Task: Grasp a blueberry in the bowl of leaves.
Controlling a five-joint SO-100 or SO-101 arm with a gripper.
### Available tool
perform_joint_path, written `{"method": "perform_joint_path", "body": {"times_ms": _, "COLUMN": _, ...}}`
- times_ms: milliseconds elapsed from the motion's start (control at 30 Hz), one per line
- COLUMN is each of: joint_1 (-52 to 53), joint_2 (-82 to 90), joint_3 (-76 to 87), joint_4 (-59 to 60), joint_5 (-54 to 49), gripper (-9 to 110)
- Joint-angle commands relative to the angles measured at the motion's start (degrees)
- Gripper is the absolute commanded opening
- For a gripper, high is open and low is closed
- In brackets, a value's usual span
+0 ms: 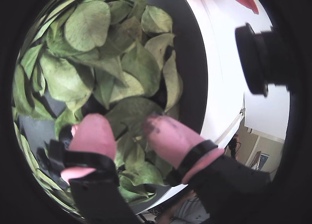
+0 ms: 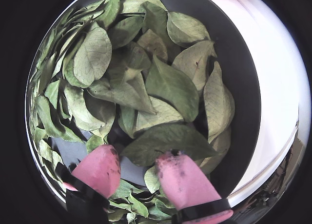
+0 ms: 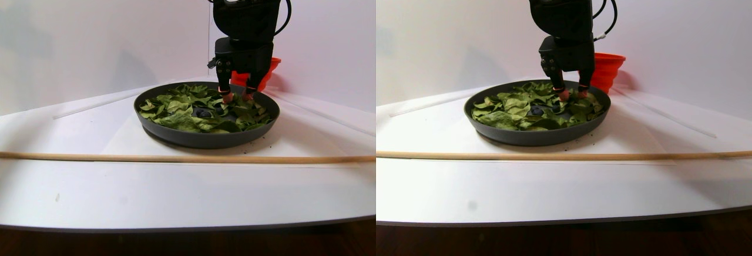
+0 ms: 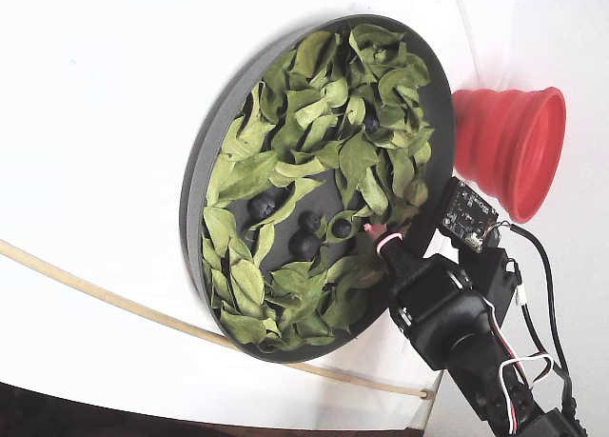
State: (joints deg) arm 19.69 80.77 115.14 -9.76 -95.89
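- The white worktop [image 3: 176, 191] carried everything; a thin wooden rod [image 3: 176, 158] lay across it on the side nearer the stereo camera, most likely a boundary marker, though that is a guess.
- The bowl [image 4: 195, 185] sat toward the far edge of the worktop in the stereo view, wide and shallow, which probably kept the contents spread thin and reachable from above.
- The arm [image 4: 457, 332] came down steeply over the bowl's rim side nearest the red cup [image 4: 509, 147], wrist nearly vertical in the stereo view.
- The leaves [image 2: 170, 85] covered most of the dish loosely and overlapped, seemingly to hide the fruit.
- The pincer [image 2: 139, 168] stood apart, holding nothing, its pink fingertips [image 1: 92, 133] lowered to the leaves with one large leaf between them.
- The blueberries [image 4: 304, 244] lay in a bare patch near the bowl's middle, just beside the fingertips in the fixed view; none showed clearly in either wrist view.
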Motion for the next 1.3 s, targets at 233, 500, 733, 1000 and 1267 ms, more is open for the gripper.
{"method": "perform_joint_path", "body": {"times_ms": 233, "joint_1": 0.5, "joint_2": 3.1, "joint_3": -0.1, "joint_4": -0.8, "joint_5": 0.7, "gripper": 14}}
{"method": "perform_joint_path", "body": {"times_ms": 500, "joint_1": 0.5, "joint_2": 3.1, "joint_3": -0.1, "joint_4": -0.8, "joint_5": 0.7, "gripper": 14}}
{"method": "perform_joint_path", "body": {"times_ms": 733, "joint_1": 0.5, "joint_2": 3.1, "joint_3": -0.1, "joint_4": -0.8, "joint_5": 0.7, "gripper": 14}}
{"method": "perform_joint_path", "body": {"times_ms": 1000, "joint_1": -0.1, "joint_2": 3.5, "joint_3": 0.4, "joint_4": -0.8, "joint_5": 1.1, "gripper": 14}}
{"method": "perform_joint_path", "body": {"times_ms": 1267, "joint_1": -1.1, "joint_2": 4.6, "joint_3": 0.5, "joint_4": -0.8, "joint_5": 1.8, "gripper": 15}}
